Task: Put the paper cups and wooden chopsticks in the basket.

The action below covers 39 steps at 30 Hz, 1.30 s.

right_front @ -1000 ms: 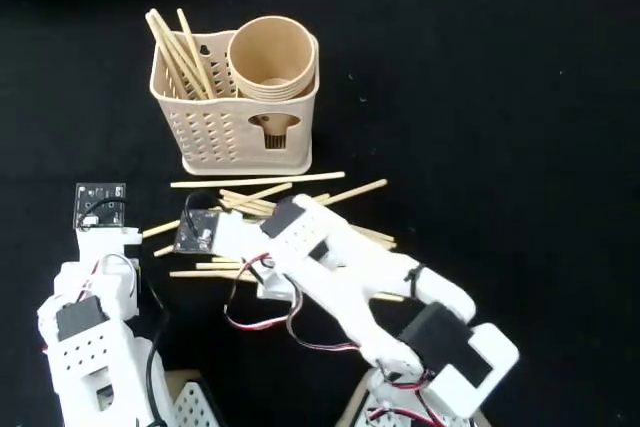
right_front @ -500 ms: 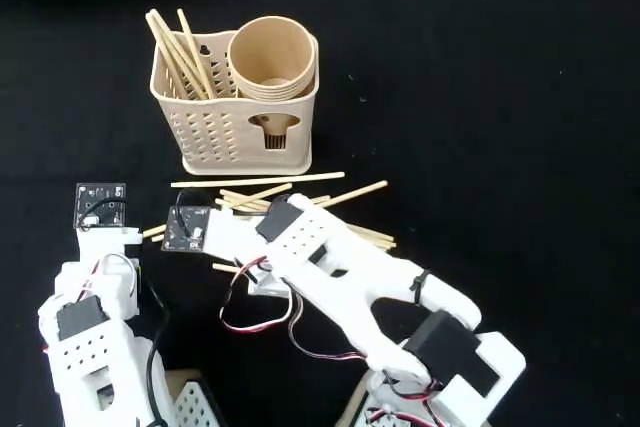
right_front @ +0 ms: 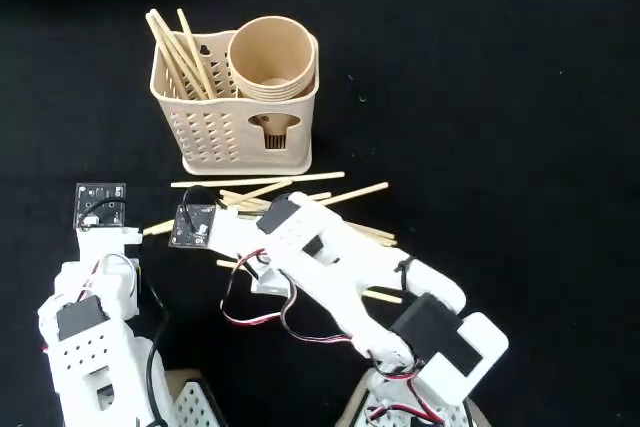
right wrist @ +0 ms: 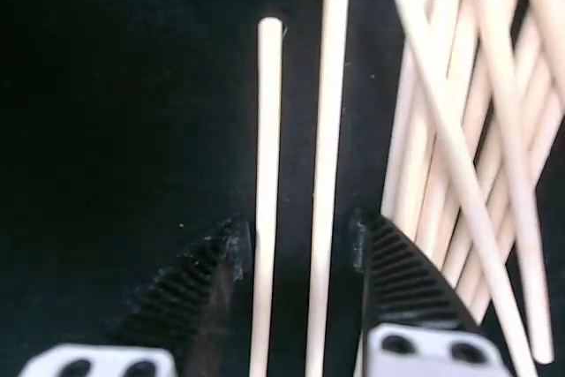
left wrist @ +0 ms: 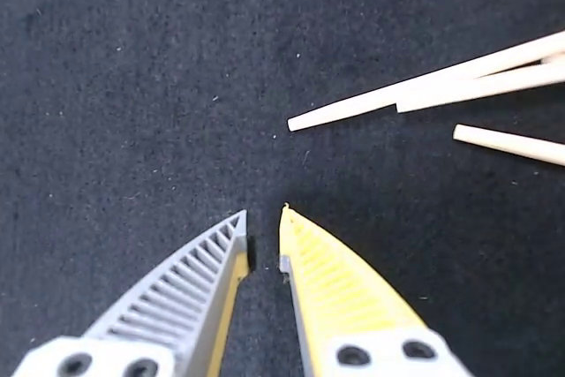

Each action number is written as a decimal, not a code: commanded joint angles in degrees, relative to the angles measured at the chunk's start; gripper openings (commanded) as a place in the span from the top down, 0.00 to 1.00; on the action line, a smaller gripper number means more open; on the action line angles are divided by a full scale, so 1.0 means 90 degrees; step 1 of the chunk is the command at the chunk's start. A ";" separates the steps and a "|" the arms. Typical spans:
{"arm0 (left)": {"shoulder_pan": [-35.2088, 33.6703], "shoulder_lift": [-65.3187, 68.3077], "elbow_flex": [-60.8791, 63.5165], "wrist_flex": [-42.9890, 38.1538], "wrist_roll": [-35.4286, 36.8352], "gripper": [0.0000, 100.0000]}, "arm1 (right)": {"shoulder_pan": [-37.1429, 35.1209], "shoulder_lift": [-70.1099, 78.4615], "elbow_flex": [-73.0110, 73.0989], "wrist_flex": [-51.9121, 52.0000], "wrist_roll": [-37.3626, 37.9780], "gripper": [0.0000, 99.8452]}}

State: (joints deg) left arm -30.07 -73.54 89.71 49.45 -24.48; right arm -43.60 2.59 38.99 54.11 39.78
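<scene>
We see a black cloth counter [right_front: 520, 147] under everything. Midway out lies a scatter of loose pale wooden chopsticks [right_front: 258, 182], crossing one another. Beyond them stands the cream perforated plastic basket [right_front: 215, 132], upright. A stack of tan paper cups [right_front: 272, 55] sits in its right compartment, and a bundle of slanting wooden chopsticks [right_front: 178, 52] leans in the left one. Past the counter's far edge we make out a dim strip of room with cables and a pale panel.

The white left arm [right_front: 90, 327] is folded close to its base, its wrist over bare cloth just short of the scatter. The left arm's fingers [left wrist: 327, 289], one grey and one yellow, are all but closed, with a thin gap between the tips and nothing in them. Three chopstick ends lie just ahead of them, apart from the tips.

The white right arm [right_front: 340, 267] stretches low from its base across the scatter toward the left. The right arm's fingers [right wrist: 402, 289] are part open and straddle two parallel chopsticks [right wrist: 269, 130] lying on the cloth, one just beside each finger. We cannot tell whether they touch. The rest of the pile lies just outside one finger.
</scene>
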 commanded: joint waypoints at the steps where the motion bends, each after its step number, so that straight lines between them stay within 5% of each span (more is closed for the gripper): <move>1: 0.0024 0.0020 -0.0024 -0.0127 -0.0010 0.92 | -0.0176 0.0093 -0.0103 0.0254 0.0205 0.84; 6: 0.0024 0.0020 -0.0024 -0.0127 -0.0010 0.92 | -0.0293 0.0093 -0.0112 0.0303 0.0176 0.99; 27: 0.0024 0.0020 -0.0024 -0.0127 -0.0010 0.92 | 0.0225 -0.1871 -0.0015 0.1172 0.0156 0.99; 39: 0.0024 0.0020 -0.0024 -0.0127 -0.0010 0.92 | 0.0615 -0.4527 -0.1031 0.2002 -0.0869 0.99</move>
State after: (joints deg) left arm -30.07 -73.54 89.71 49.45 -24.48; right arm -38.86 -30.20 34.77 69.93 33.98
